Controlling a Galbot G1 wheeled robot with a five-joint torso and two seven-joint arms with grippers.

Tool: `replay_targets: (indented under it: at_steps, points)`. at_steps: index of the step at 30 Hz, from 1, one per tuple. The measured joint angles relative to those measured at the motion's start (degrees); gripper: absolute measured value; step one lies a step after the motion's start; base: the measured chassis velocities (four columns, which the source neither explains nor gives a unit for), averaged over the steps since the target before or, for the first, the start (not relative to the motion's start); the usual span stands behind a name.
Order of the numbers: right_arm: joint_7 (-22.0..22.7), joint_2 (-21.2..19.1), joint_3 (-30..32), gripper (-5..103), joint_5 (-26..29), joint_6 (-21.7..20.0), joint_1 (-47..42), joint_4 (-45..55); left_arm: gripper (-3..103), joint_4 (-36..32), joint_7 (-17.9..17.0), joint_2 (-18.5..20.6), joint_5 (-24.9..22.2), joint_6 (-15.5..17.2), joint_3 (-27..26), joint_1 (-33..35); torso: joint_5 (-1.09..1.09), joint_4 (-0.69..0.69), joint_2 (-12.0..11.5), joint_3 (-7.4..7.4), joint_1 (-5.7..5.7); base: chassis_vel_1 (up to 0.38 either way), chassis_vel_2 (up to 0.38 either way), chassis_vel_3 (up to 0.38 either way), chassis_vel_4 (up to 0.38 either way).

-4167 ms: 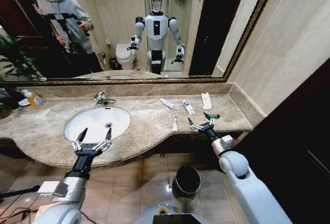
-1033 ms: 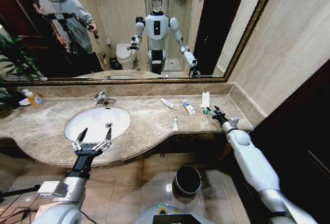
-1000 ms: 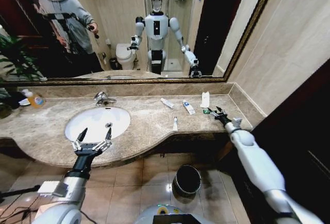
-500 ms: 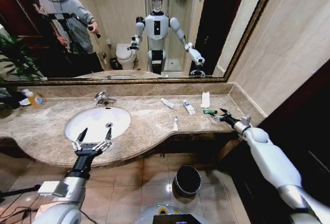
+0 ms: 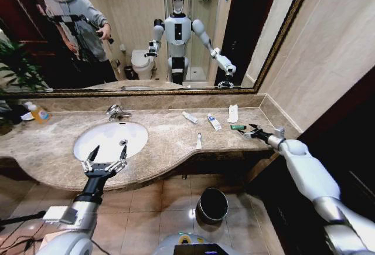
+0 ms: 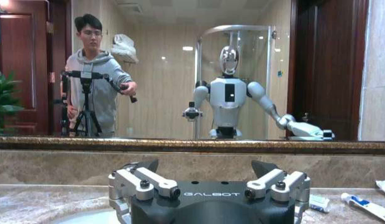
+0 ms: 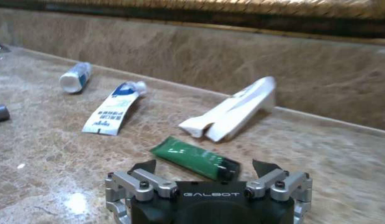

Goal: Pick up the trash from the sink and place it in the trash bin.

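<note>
Marble worktop, right gripper fingers released beside green-black piece, left gripper spread wide over sink, trash bin on floor.

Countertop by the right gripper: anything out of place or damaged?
The white wrapper lies torn at one end, its far end propped against the backsplash. The green-black piece lies flat before the open right gripper. Nothing spilled.
</note>
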Motion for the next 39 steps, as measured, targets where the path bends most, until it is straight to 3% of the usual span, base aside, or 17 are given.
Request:
replay_targets:
  at_steps: [4,6,8,11,13,17,20,28,34,39]
  points:
    - [-0.16,1.66,-0.41,101,-2.75,1.15,1.45,-1.31,100,0.00,0.00,0.00,0.00,0.00,0.00,0.00,-0.06,-0.01,0.01,-0.02,-0.01,0.000,0.000,0.000,0.000]
    - [-0.11,1.86,-0.27,89,-3.38,1.49,1.05,-0.58,100,0.00,0.00,0.00,0.00,0.00,0.00,0.00,-0.04,-0.01,0.01,-0.02,-0.01,0.000,0.000,0.000,0.000]
    - [-0.09,1.82,-0.18,89,-3.44,1.59,0.70,-0.12,100,-0.01,0.00,0.00,0.00,0.00,0.00,0.00,-0.02,-0.02,0.01,-0.02,-0.01,0.000,0.000,0.000,0.000]
    - [0.05,1.36,0.21,78,-3.42,1.56,-0.63,1.66,100,0.00,0.00,0.00,0.00,0.00,0.00,0.00,0.01,0.00,0.00,-0.01,0.00,0.000,0.000,0.000,0.000]
    - [0.06,1.22,0.34,78,-3.31,1.49,-1.02,2.14,100,0.00,0.00,0.00,0.00,0.00,0.00,0.00,0.01,0.00,0.00,-0.01,0.00,0.000,0.000,0.000,0.000]
    - [1.02,0.73,1.17,62,-1.97,1.25,-3.06,4.30,100,0.00,0.00,0.00,0.00,0.00,0.00,0.00,0.03,0.00,-0.01,0.00,0.00,0.000,0.000,0.000,0.000]
    - [1.38,0.42,1.58,58,-1.08,1.17,-4.14,5.27,100,0.00,0.00,0.00,0.00,0.00,0.00,0.00,0.03,0.00,-0.01,0.00,0.00,0.000,0.000,0.000,0.000]
    - [2.37,-1.18,4.14,34,2.48,1.25,-9.11,9.65,100,0.00,0.00,0.00,0.00,0.00,0.00,0.00,0.00,-0.01,-0.01,0.01,0.01,0.000,0.000,0.000,0.000]
    - [6.82,-1.37,8.32,19,6.48,1.61,-17.84,19.05,100,0.00,0.00,0.00,0.00,0.00,0.00,0.00,0.01,-0.03,-0.01,0.00,0.00,0.000,0.000,0.000,0.000]
    - [9.46,0.39,9.24,7,5.49,1.31,-19.44,21.77,100,0.00,0.00,0.00,0.00,0.00,0.00,0.00,-0.02,-0.01,-0.01,-0.01,0.00,0.000,0.000,0.000,0.000]
